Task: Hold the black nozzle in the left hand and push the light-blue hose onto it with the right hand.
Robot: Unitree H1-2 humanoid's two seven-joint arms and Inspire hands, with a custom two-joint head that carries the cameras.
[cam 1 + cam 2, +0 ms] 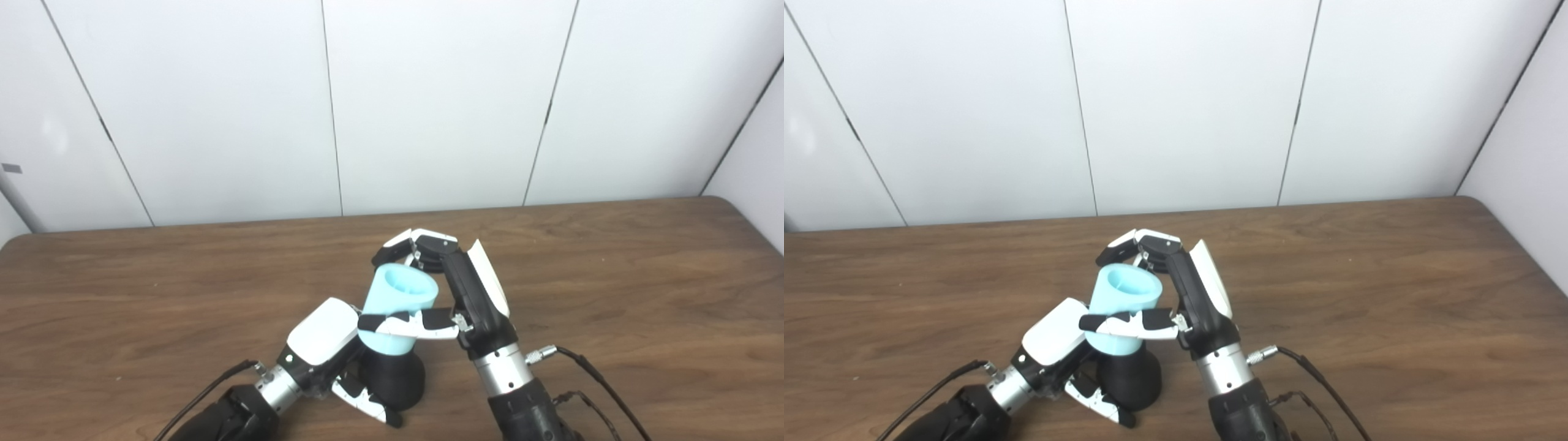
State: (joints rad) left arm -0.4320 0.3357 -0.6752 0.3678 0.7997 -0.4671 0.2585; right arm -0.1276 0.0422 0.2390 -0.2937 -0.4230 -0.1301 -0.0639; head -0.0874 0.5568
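**Ana:** Nearest the camera in the left eye view, what is showing?

**Ben:** Low in the picture, the left hand point(324, 349) is closing around the black nozzle point(397, 378), with fingers curling under its rounded base. That nozzle is sitting just above the wooden counter point(643, 294); whether it is touching the wood, I cannot tell.

**Ana:** And the hose?

**Ben:** The light-blue hose point(397, 306) is standing on top of the nozzle, tilting slightly right, its open mouth facing up. The right hand point(453, 294) is wrapping it, thumb crossing the front, fingers arching over the far rim.

**Ana:** Is the right eye view adding anything?

**Ben:** It is showing the same group from a little aside. The left hand point(1056, 346) is gripping the nozzle point(1127, 380), the right hand point(1182, 294) is gripping the hose point(1124, 300), and the hose's lower end is meeting the nozzle's top. White wall panels point(1182, 104) are rising behind the counter point(1396, 294).
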